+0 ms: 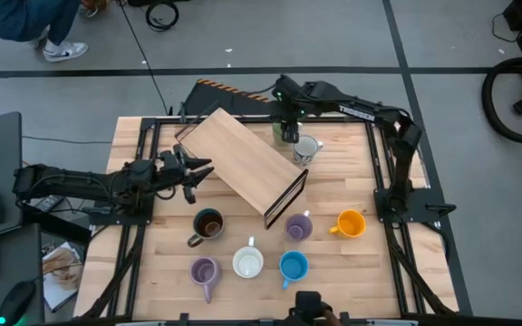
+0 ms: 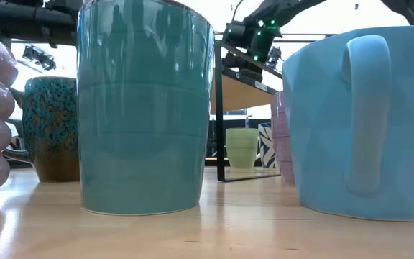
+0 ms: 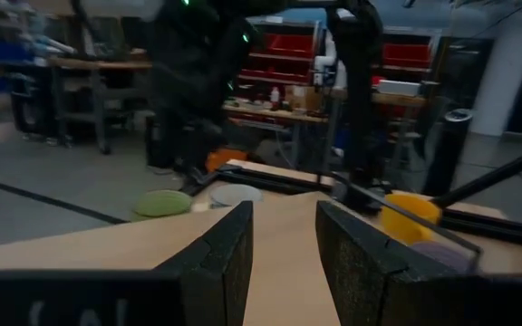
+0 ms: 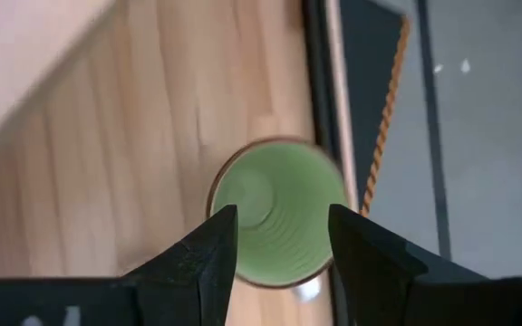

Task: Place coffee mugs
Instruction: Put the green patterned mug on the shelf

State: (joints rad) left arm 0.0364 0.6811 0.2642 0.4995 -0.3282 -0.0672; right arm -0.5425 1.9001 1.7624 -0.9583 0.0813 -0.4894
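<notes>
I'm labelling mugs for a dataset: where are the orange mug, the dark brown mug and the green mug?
orange ceramic mug (image 1: 351,224), high view, its rim.
dark brown ceramic mug (image 1: 208,225), high view, its opening.
green ceramic mug (image 4: 275,199), right wrist view, its inside bottom.

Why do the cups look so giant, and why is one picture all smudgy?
In the low view the camera sits right against the blue mug, so near cups loom huge while the green mug looks tiny; bright windows behind wash out. In the right wrist view the green mug's rim is smeared.
</notes>
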